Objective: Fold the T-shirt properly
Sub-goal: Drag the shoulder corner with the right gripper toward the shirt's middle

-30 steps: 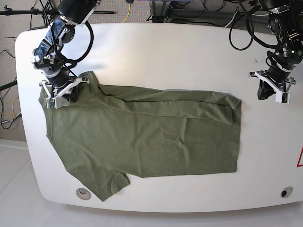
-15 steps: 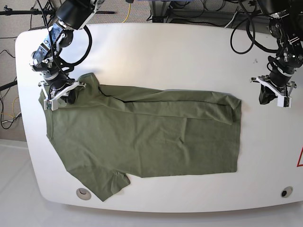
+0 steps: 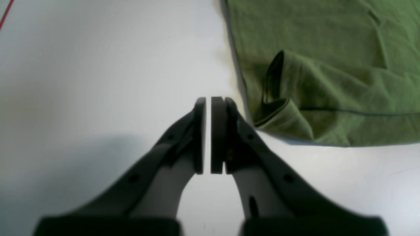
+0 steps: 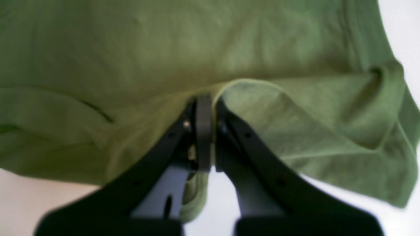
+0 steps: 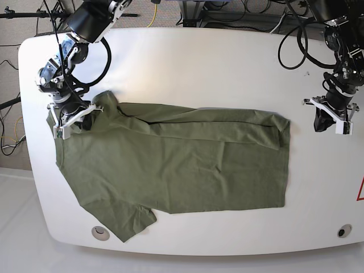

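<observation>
The olive-green T-shirt (image 5: 182,165) lies flat across the white table (image 5: 199,68), with its far long edge folded over onto the body. At the shirt's far left corner, my right gripper (image 5: 74,122) is shut on a fold of the shirt. In the right wrist view the cloth (image 4: 164,49) arches over the pinched tips of the right gripper (image 4: 204,98). My left gripper (image 5: 325,124) hangs over bare table to the right of the shirt. In the left wrist view the left gripper (image 3: 208,100) is shut on nothing, and the shirt's folded corner (image 3: 285,118) lies just to its right.
Two round inserts (image 5: 100,232) (image 5: 343,231) sit near the table's front edge. A red mark (image 5: 360,190) shows at the right edge. Cables and stands crowd the space behind the far edge.
My right gripper has shifted a little left and toward the front, dragging the shirt's far left corner with it. The left gripper has drifted slightly right and frontward, away from the shirt.
</observation>
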`<state>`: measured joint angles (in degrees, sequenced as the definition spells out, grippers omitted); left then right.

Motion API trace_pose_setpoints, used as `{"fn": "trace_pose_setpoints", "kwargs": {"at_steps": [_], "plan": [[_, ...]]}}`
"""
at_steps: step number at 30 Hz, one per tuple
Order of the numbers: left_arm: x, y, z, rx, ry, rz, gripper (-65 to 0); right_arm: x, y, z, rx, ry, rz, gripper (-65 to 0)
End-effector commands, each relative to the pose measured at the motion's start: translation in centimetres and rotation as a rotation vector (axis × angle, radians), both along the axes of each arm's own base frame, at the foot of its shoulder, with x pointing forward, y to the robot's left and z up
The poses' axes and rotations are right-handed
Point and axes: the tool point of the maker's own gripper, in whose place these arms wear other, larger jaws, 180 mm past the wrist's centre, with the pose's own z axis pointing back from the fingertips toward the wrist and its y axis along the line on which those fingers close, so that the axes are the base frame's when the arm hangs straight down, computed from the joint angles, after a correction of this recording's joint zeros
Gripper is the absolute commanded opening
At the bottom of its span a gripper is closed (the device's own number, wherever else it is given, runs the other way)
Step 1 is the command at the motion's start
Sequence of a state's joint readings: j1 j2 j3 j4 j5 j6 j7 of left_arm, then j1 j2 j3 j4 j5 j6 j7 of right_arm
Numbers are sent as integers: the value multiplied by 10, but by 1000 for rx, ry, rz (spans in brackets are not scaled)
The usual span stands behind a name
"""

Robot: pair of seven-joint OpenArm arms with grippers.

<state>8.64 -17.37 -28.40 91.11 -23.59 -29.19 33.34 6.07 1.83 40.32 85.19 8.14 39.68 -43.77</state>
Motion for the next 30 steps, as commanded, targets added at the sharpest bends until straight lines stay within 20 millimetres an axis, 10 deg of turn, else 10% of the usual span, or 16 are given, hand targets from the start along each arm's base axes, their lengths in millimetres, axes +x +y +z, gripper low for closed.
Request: {"fn": "trace_pose_setpoints", "kwargs": {"at_steps": [1,12,30], "plan": [[4,2,13,6,-48,-4,-639,27,4,22,17,-87,20,-650],[1,0,6,-17,-31,2,-641,61,23,20,53,-87,90,-650],[10,1,3,-45,-26,12,-633,60,24,13,44,-68,103,-650]]}}
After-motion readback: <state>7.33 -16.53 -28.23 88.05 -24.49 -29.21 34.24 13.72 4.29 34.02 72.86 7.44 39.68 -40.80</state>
